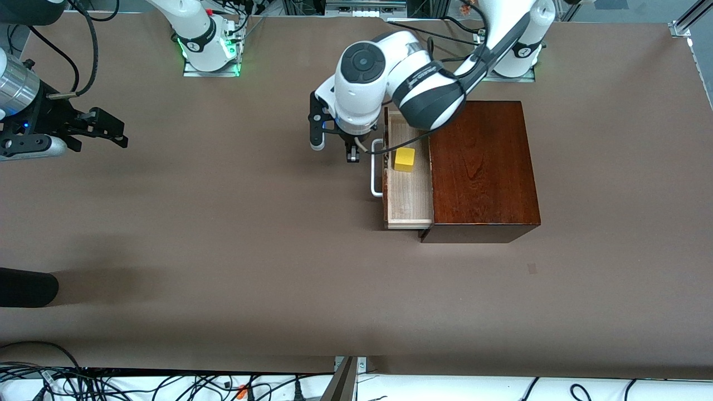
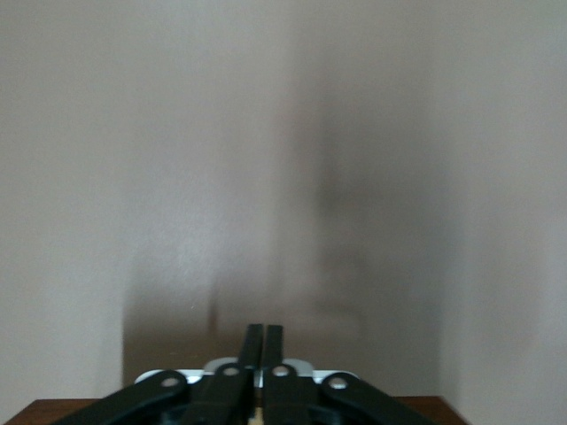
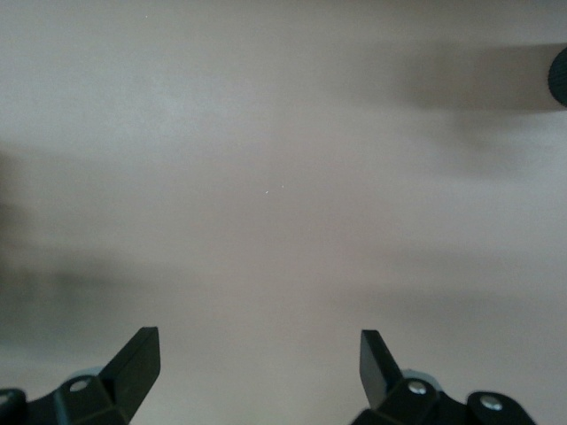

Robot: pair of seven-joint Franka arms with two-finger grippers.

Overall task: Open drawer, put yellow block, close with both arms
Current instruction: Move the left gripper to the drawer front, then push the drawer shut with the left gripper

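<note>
The box [image 1: 482, 167] is showing glossy, dark reddish wood with visible grain; the drawer [image 1: 409, 189] tray is looking pale, unvarnished wood. The surface [image 1: 223, 223] is appearing matt brown and smooth.

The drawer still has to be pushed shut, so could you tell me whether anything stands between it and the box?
Nothing visible does. The yellow block lies inside the drawer, below its rim. The left gripper, fingers shut, is beside the white handle. The right gripper waits open at its own end.

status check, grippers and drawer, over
Left gripper shut, by the handle. Right gripper open, waiting. Drawer open, yellow block inside.
</note>
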